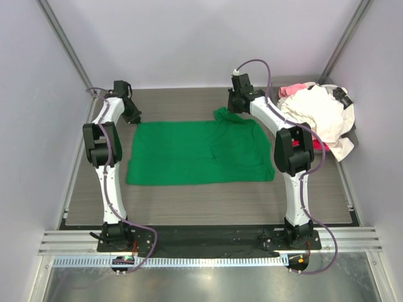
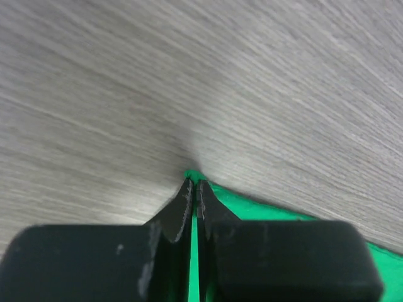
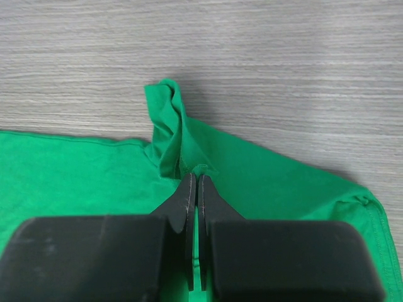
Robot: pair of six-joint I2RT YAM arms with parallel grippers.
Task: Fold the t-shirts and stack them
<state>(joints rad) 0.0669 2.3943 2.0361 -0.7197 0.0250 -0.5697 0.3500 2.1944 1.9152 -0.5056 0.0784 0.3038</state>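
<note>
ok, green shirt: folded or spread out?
The green shirt lies spread flat on the table, a wide rectangle. Left gripper pinches a far corner, right gripper a bunched bit of the far edge. Hidden layers: cannot tell.

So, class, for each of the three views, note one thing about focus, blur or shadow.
Top external: even light, green t-shirt sharp, hardly any shadow. Left wrist: table grain smeared and soft, a dim shadow just past the left gripper. Right wrist: grain crisp, right gripper nearly featureless black, a soft shadow band at right.
</note>
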